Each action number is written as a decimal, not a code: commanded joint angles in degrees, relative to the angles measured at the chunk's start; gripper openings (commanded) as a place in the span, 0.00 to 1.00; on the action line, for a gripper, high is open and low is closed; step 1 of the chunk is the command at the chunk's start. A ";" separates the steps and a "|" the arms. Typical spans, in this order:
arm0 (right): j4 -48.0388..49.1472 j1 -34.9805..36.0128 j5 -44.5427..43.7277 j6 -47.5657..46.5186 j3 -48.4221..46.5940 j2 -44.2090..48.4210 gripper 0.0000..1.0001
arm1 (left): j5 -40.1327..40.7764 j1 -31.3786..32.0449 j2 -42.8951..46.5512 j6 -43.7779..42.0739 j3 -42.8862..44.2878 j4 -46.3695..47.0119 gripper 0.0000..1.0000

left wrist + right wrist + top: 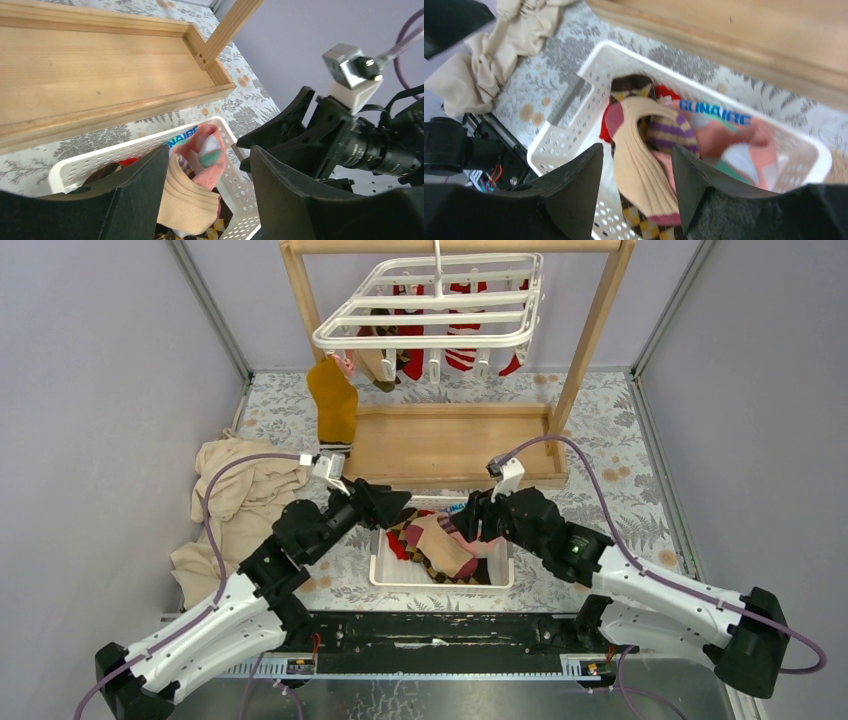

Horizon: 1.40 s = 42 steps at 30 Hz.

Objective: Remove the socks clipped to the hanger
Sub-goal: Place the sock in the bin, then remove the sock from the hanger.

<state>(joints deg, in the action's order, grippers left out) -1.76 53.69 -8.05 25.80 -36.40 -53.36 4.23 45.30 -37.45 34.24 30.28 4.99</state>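
Fern-print tablecloth under the rig. My left gripper and right gripper hang over the white perforated basket, fingers apart, nothing pinched. Tan sock lies in the basket. Hanger on the wooden rack carries red socks, with a mustard sock clipped at its near-left corner.

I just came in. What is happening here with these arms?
Two robot arms are hanging socks on the white plastic grid hanger. Both the left gripper and the right gripper hang open over the white perforated basket, where a tan ribbed sock lies on others. A mustard yellow sock and some red ones are already clipped.
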 commanded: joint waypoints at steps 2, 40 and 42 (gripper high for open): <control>16.10 0.49 -1.49 -6.52 -2.94 -7.04 0.60 | 6.79 0.40 3.62 1.45 -1.88 -2.15 0.68; 64.75 -11.37 36.04 4.46 -47.20 -65.45 0.67 | 8.38 0.49 16.27 4.80 -2.00 -16.15 0.99; 64.45 -11.33 35.84 5.79 -49.42 -67.83 0.66 | 8.30 0.44 16.03 4.55 -1.74 -16.08 0.98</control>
<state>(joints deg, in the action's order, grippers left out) 58.61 42.61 25.12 28.03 -80.27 -118.21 13.26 45.36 -21.82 39.16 28.01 -11.16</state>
